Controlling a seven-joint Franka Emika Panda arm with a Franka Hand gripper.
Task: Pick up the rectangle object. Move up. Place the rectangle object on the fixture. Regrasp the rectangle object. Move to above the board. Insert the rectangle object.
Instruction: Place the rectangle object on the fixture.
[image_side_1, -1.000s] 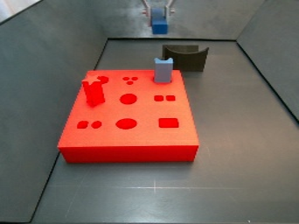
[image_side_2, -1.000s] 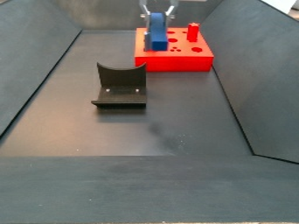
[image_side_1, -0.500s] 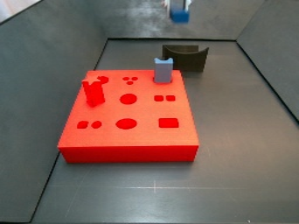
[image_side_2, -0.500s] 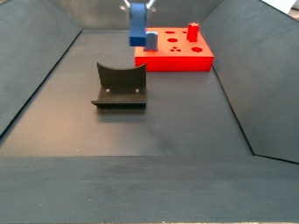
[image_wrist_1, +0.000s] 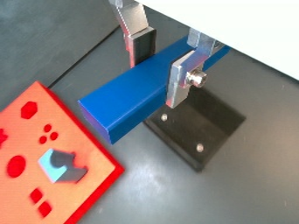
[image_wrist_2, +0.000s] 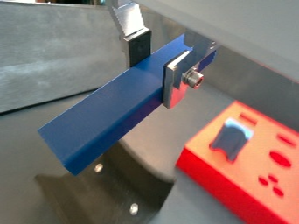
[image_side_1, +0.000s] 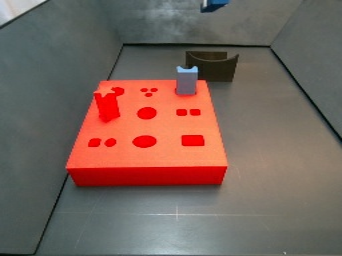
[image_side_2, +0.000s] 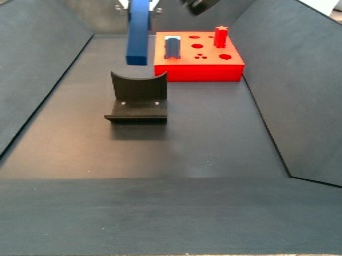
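The rectangle object (image_wrist_1: 142, 94), a long blue bar, hangs in the air clamped between the silver fingers (image_wrist_1: 183, 77) of the gripper (image_wrist_1: 163, 58), directly over the dark fixture (image_wrist_1: 197, 129), apparently so it can be set down there for a regrasp. Both wrist views show the grasp and the red board (image_wrist_2: 247, 170) with its grey-blue peg (image_wrist_2: 232, 137) off to the side. In a side view the bar (image_side_2: 139, 30) hangs roughly level above the fixture (image_side_2: 138, 98), with the hand almost entirely out of frame
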